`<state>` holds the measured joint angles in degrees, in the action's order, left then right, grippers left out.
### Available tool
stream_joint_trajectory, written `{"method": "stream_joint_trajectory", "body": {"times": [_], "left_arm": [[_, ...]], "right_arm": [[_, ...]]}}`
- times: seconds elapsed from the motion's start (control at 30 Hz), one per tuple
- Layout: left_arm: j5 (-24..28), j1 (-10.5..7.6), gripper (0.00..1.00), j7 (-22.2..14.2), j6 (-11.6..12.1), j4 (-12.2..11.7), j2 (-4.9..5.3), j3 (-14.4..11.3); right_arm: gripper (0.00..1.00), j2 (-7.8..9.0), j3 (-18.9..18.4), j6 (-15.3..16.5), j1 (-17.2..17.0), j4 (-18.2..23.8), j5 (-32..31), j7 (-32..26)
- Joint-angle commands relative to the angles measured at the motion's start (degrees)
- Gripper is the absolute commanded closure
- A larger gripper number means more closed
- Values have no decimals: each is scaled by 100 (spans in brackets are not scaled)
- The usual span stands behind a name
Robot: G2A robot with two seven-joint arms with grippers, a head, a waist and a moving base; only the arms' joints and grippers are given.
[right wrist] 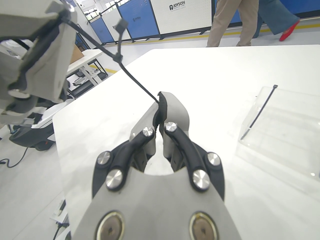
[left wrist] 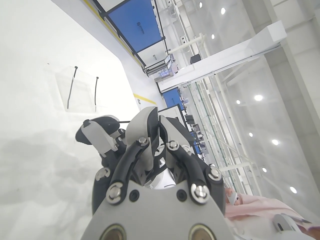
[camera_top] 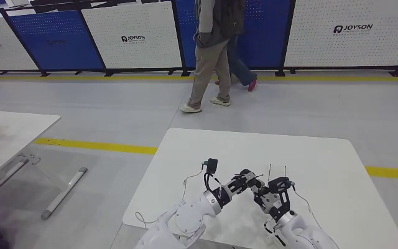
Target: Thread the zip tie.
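**Q:** While the white table (camera_top: 311, 149) is carrying the whole set-up, what is working above it?

**A:** Both arms are hovering over its near half, close together. The left gripper (left wrist: 158, 117) is sitting on the left, and the right gripper (right wrist: 160, 99) is sitting just to its right.

**Q:** What are the jaws doing?

**A:** Each pair is pressing together on the same black zip tie (right wrist: 136, 81). The right gripper is pinching one end of the strap between its pads. The left gripper is clamping the other end, off to the left.

**Q:** Where, then, is the tie resting?

**A:** It is resting on nothing. It is stretching through the air between the two grippers, above the table. Part-way along, a small block is sitting on the strap. A thinner stretch is rising from that block to a second small block. Whether this is the same tie doubling back cannot be told.

**Q:** And the smaller items?

**A:** A clear holder (right wrist: 287, 126) is standing on the table just beyond the right gripper, toward the far right. Two spare ties (left wrist: 72, 86) are standing propped in it with their heads uppermost. They are leaning slightly, apart from each other and from both grippers.
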<state>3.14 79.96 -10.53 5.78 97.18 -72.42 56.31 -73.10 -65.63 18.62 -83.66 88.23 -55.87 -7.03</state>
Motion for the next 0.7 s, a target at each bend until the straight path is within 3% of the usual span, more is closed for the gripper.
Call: {"method": "stream_joint_trajectory", "body": {"times": [0.0, 0.67], "left_arm": [[-7, -4, 100, 9, 4, -1, -2, -8], [-67, -7, 100, 50, 58, 26, -10, -59]], "right_arm": [[100, 3, -2, 10, 0, -15, -6, 12], [100, 26, 8, 47, 48, -140, -19, -18]]}}
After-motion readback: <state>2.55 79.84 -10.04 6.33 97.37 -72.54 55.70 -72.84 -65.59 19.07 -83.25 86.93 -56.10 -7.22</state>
